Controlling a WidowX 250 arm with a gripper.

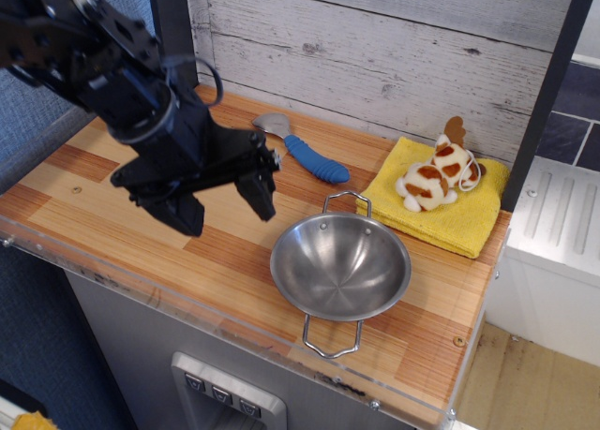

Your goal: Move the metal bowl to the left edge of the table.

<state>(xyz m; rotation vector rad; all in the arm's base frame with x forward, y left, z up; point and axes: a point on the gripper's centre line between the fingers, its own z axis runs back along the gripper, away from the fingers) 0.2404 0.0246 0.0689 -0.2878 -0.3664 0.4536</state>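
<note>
Only one view, observation.image. Metal bowl (340, 266) sits upright on the desk (122, 200), right of centre toward the front edge, empty, rim up. Two wire loop handles: one points back toward the wall, one points front, close to the clear acrylic rim (141, 294). Nothing touches the bowl.

End effector (225, 205) hangs above the desk just left of the bowl, dark, two fingers spread wide apart, nothing between them. Right-hand finger (260, 188) tip is near the bowl's back-left rim but apart from it; the other finger (183, 213) is further left, over the plank area. Can't tell whether the tips touch the wood. The black arm comes in from the upper left and covers the back-left part of the desk.

Blue-handled spoon (305, 149) lies at the back by the plank wall (394, 46), metal end in full view, handle angled toward the bowl's rear handle, not touching it. Yellow cloth (459, 219) at back right, just behind and right of the bowl. A brown and white plush toy (437, 175) lies on the cloth. Grey base (150, 346) below the front edge, with a button panel (225, 392).
</note>
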